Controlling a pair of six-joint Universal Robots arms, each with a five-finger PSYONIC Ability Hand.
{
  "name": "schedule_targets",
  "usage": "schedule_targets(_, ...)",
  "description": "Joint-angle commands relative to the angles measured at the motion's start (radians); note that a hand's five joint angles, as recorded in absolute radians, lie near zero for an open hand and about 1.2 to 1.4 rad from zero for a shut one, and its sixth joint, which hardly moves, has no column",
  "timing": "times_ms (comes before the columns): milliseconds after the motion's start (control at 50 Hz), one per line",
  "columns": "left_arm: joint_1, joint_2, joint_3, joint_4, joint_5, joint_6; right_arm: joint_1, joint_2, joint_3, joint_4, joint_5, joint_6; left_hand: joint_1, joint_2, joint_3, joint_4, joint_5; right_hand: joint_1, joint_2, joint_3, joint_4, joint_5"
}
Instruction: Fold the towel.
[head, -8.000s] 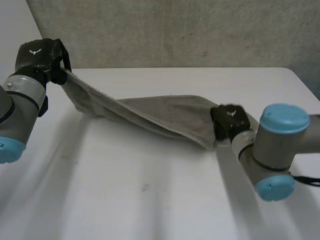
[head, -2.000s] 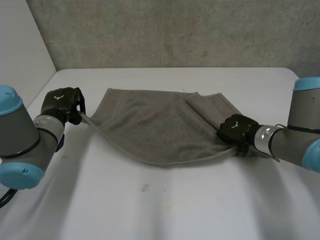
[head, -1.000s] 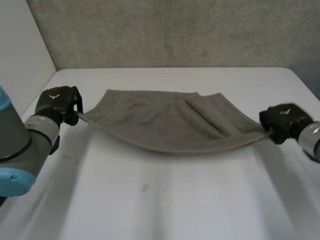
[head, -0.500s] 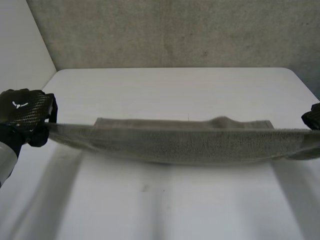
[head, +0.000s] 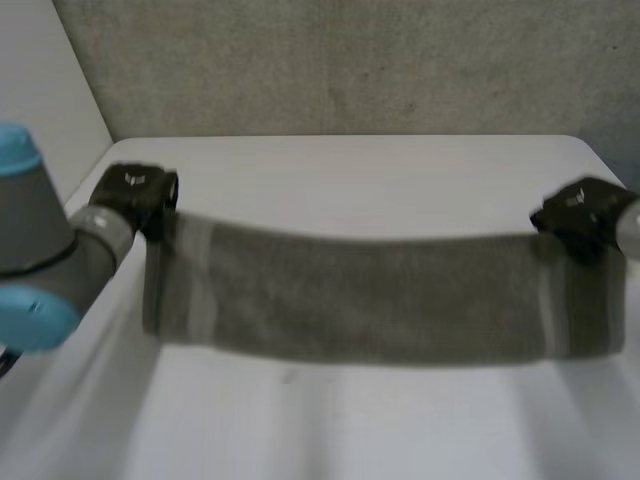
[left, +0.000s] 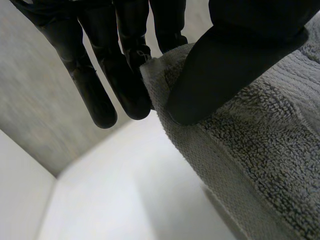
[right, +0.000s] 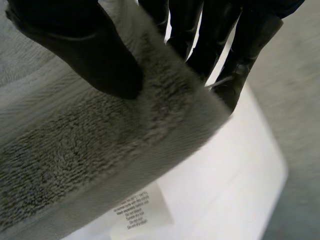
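The grey towel (head: 380, 300) hangs stretched in the air above the white table (head: 350, 170), held up by its two top corners. My left hand (head: 135, 195) pinches the left top corner between thumb and fingers; in the left wrist view the thumb (left: 225, 65) presses the towel (left: 260, 150) against the fingers (left: 125, 75). My right hand (head: 580, 215) pinches the right top corner the same way; in the right wrist view its thumb (right: 85, 55) lies on the towel (right: 100, 145), with the fingers (right: 220, 45) behind. A white care label (right: 137, 210) hangs from the towel's edge.
A grey wall (head: 350, 60) runs along the back of the table. A white wall (head: 40, 100) stands at the left. The table's bare surface (head: 320, 420) lies below the hanging towel.
Both hands have moved toward the back with the corners, so the towel has gone from a flat stretched strip just above the table to hanging down as a broad sheet.
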Motion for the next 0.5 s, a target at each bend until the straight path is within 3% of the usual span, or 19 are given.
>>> schedule_targets(20, -0.005, -0.171, 0.483, -0.002, 0.001, -0.042, 0.104, 0.203, -0.550, -0.061, 0.069, 0.165, 0.188, 0.178, 0.180, 0.178, 0.186, 0.063, 0.066, 0.060, 0.054, 0.050)
schedule_targets(60, -0.007, -0.216, 0.707, 0.006, 0.009, -0.074, 0.116, 0.259, -0.805, -0.154, 0.089, 0.270, 0.188, 0.178, 0.180, 0.178, 0.186, 0.063, 0.066, 0.060, 0.054, 0.050)
schedule_targets(120, -0.008, -0.237, 0.898, 0.027, 0.001, -0.120, 0.119, 0.281, -0.985, -0.271, 0.138, 0.373, 0.188, 0.178, 0.180, 0.178, 0.186, 0.063, 0.066, 0.060, 0.054, 0.050)
schedule_targets(200, -0.010, -0.232, 0.983, 0.070, -0.003, -0.199, 0.119, 0.266, -1.045, -0.359, 0.178, 0.451, 0.188, 0.178, 0.180, 0.178, 0.186, 0.063, 0.066, 0.060, 0.054, 0.050)
schedule_targets(340, -0.009, -0.217, 0.957, 0.125, -0.019, -0.313, 0.119, 0.212, -0.970, -0.342, 0.161, 0.486, 0.188, 0.178, 0.180, 0.178, 0.186, 0.063, 0.066, 0.060, 0.054, 0.050)
schedule_targets(500, -0.001, -0.212, 0.612, 0.138, -0.011, -0.312, 0.153, 0.203, -0.675, -0.252, 0.069, 0.466, 0.188, 0.178, 0.180, 0.178, 0.186, 0.063, 0.066, 0.060, 0.054, 0.050)
